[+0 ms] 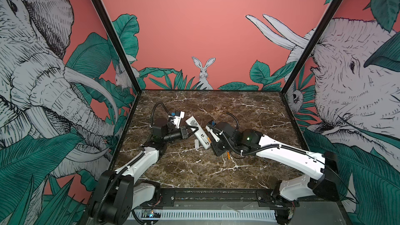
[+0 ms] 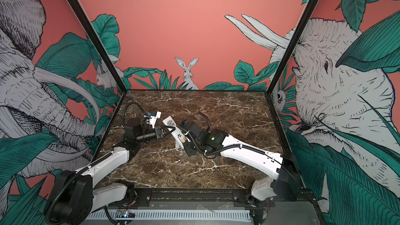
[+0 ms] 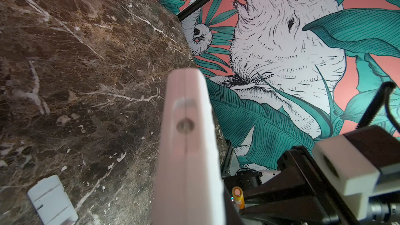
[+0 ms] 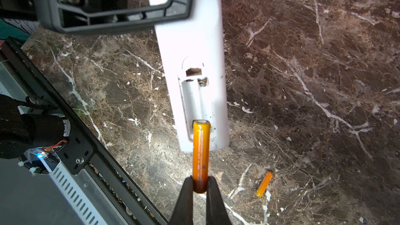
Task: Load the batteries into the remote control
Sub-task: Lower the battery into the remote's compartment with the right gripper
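The left gripper (image 1: 192, 130) clamps the remote control (image 1: 197, 132) across the half away from its battery compartment, with a loose cover (image 1: 196, 144) just beside it. The right wrist view shows the open compartment (image 4: 194, 98), where the right gripper (image 4: 200, 182) pinches a battery (image 4: 201, 152), its tip seemingly touching the compartment's end. The second battery (image 4: 264, 183) lies nearby on the marble (image 4: 303, 83).

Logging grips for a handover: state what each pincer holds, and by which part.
Left pincer clamps the remote control across the half away from its battery compartment. Right pincer pinches one battery by one end, its free end at the remote control's open compartment.
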`<act>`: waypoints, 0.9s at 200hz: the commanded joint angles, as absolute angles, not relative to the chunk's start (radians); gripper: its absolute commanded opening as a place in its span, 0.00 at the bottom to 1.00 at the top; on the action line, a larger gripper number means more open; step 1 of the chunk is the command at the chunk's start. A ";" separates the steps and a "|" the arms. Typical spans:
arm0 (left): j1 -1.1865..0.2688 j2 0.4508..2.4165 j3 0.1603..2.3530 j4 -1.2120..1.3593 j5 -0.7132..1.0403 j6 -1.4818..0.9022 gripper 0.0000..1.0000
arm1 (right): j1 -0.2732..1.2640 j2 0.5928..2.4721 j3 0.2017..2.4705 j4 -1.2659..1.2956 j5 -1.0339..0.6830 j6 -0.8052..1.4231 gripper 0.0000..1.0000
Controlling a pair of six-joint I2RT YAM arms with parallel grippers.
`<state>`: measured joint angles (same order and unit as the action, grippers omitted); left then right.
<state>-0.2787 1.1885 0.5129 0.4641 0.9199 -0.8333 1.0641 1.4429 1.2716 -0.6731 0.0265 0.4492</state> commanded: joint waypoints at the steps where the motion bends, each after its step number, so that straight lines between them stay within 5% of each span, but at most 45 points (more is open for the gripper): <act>1: -0.275 1.190 0.503 0.542 0.963 -0.862 0.00 | 1.057 1.465 1.305 -0.712 -0.014 0.448 0.10; 180: -0.273 1.237 0.508 0.590 1.003 -0.900 0.00 | 1.012 1.560 1.382 -0.770 -0.014 0.461 0.10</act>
<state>-0.2787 1.2392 0.5129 0.5385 0.9771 -0.8928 1.0241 1.5425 1.3449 -0.7437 -0.0235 0.4488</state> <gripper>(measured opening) 0.206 0.100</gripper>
